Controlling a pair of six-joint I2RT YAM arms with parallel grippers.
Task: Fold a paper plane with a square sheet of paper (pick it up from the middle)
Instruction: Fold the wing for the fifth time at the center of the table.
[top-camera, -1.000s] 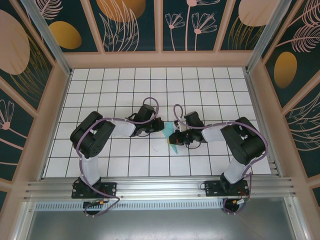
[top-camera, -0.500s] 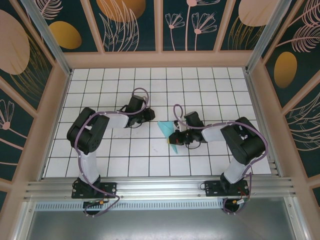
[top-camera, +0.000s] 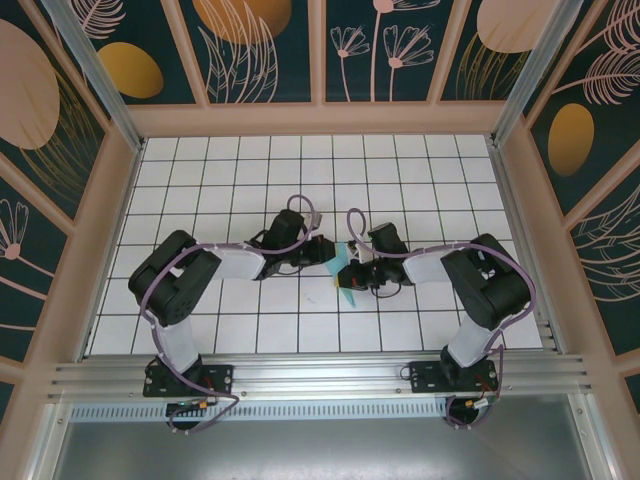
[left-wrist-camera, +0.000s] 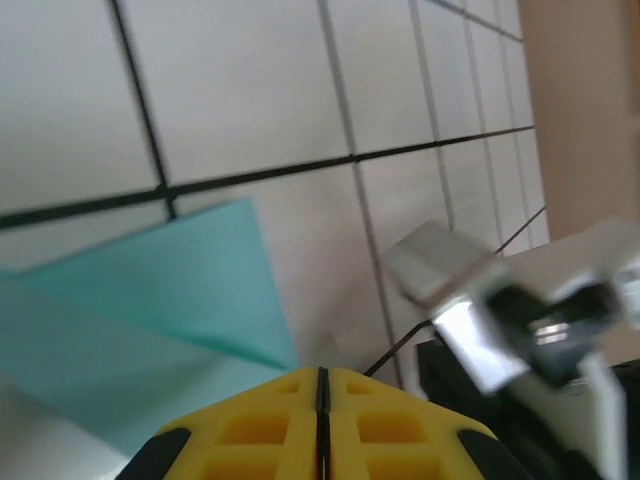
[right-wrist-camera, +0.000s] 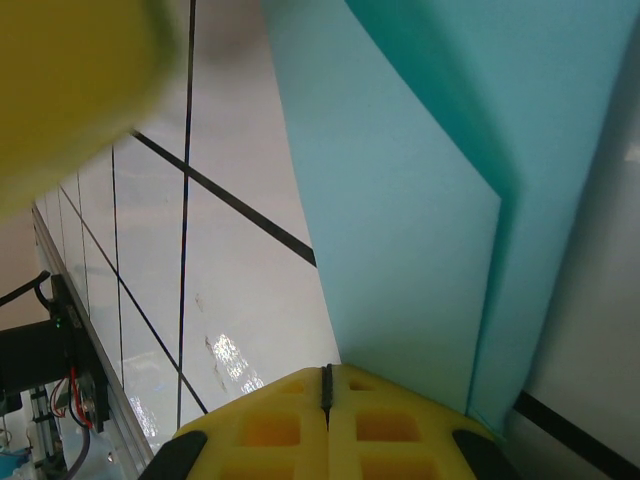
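The sheet of paper (top-camera: 349, 296), turquoise and folded into a narrow pointed shape with layered flaps, lies mid-table between both arms. My left gripper (top-camera: 328, 252) comes at it from the left with its jaws shut. In the left wrist view a folded corner of the paper (left-wrist-camera: 150, 290) reaches the tip of the left gripper (left-wrist-camera: 321, 372). My right gripper (top-camera: 350, 277) is shut at the paper's right side. In the right wrist view the paper (right-wrist-camera: 420, 200) runs under the tip of the right gripper (right-wrist-camera: 326, 368), with no paper visible in the seam between the jaws.
The white tiled table (top-camera: 240, 170) is walled by wooden rails and patterned panels. The two grippers sit almost tip to tip. A blurred yellow finger of the left gripper (right-wrist-camera: 60, 90) looms in the right wrist view, and the right arm's black and metal parts (left-wrist-camera: 520, 330) in the left wrist view.
The left gripper drew back to the left half a second ago, baring a paper flap, then returned right onto the paper. The right arm has stayed put.
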